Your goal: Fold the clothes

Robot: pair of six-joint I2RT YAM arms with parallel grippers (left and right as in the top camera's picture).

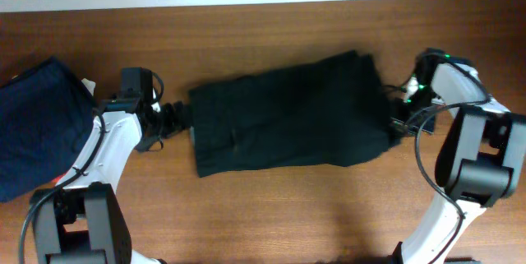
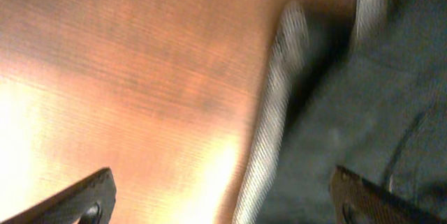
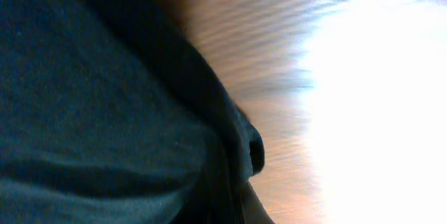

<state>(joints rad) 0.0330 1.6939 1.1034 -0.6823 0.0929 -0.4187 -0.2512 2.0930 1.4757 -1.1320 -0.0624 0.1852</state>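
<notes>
At centre, shorts (image 1: 288, 114) left-right, waistband (image 2: 269, 133) seemingly left, left gripper (image 1: 179, 116) spread, right gripper (image 1: 396, 120) shut.

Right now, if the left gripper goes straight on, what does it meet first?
Probably the black shorts, their whitish waistband edge just ahead of the left gripper; depth is unclear.

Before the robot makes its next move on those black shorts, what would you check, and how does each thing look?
1. Black shorts lying spread on the table: ok.
2. Left end effector open: ok, its fingers stand wide apart.
3. Left end effector at the shorts' edge: ok, the whitish waistband lining is right in front of it.
4. Right end effector open or shut: shut, apparently pinching the shorts' right end.
5. Navy garment apart from the shorts: ok.
</notes>
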